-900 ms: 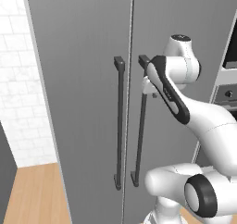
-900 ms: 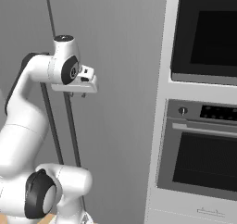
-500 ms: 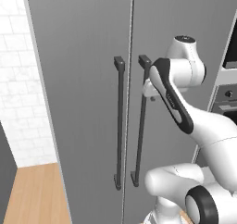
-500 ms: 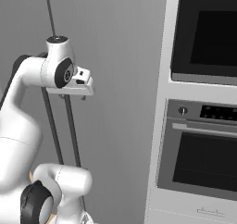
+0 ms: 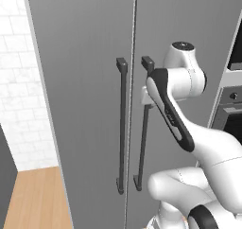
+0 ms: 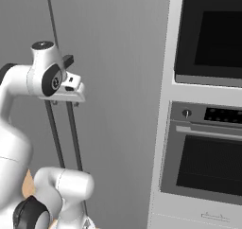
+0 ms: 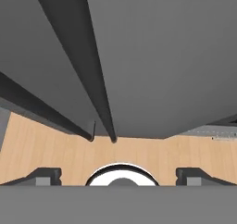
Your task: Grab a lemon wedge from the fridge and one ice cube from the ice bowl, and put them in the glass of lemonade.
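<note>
The fridge (image 5: 85, 105) stands before me as a tall grey cabinet, and both of its doors look shut. Two long dark bar handles run down its middle seam, the left handle (image 5: 122, 128) and the right handle (image 5: 142, 143). My gripper (image 6: 65, 102) is up near the top of the right handle and points downward. In the hand view my gripper (image 7: 118, 174) is open, its fingertips (image 7: 46, 174) wide apart, with the right handle (image 7: 88, 65) running away ahead and nothing between them. The lemon wedge, the ice bowl and the glass of lemonade are out of view.
A built-in oven stack fills the wall right of the fridge, with a lower oven (image 6: 208, 166) and an upper oven (image 6: 212, 29). A white tiled wall (image 5: 19, 81) lies to the fridge's left. Wooden floor (image 5: 33, 195) shows below.
The jaws have spread wide apart from a much narrower setting. The hand has shifted slightly left in the right base view. The fridge doors have not moved.
</note>
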